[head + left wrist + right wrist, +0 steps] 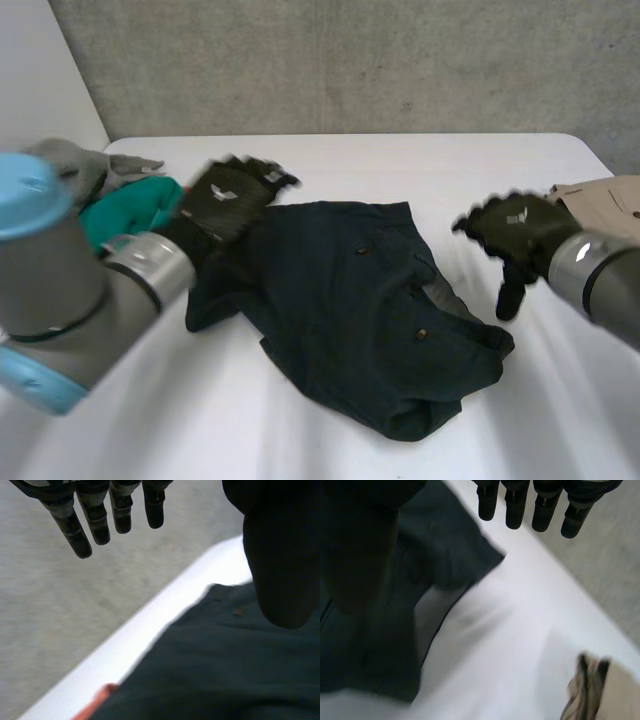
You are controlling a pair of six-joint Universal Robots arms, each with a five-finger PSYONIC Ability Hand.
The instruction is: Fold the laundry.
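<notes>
Left hand [232, 195]: open. In the left wrist view its fingers [95, 517] are straight and stand well apart from the thumb [280, 555]; nothing is held between them. In the head view the hand sits over the far left corner of the dark blue garment [370, 300]. It does not touch the cloth.

Right hand [515, 228]: open. In the right wrist view its fingers [540, 505] are straight, the thumb [365, 545] is set apart from them, and the hand holds nothing. In the head view it is above the white table [420, 160], just beside the garment's right edge and clear of the cloth.

Dark blue garment: lies crumpled in the middle of the table, between the two hands. Small buttons show on its upper face. One edge is bunched at the near right.

Surroundings: a teal cloth [130, 212] and a grey cloth [88, 165] lie together at the table's far left, behind the left arm. A beige garment [610, 205] lies at the table's right edge, just behind the right hand.
</notes>
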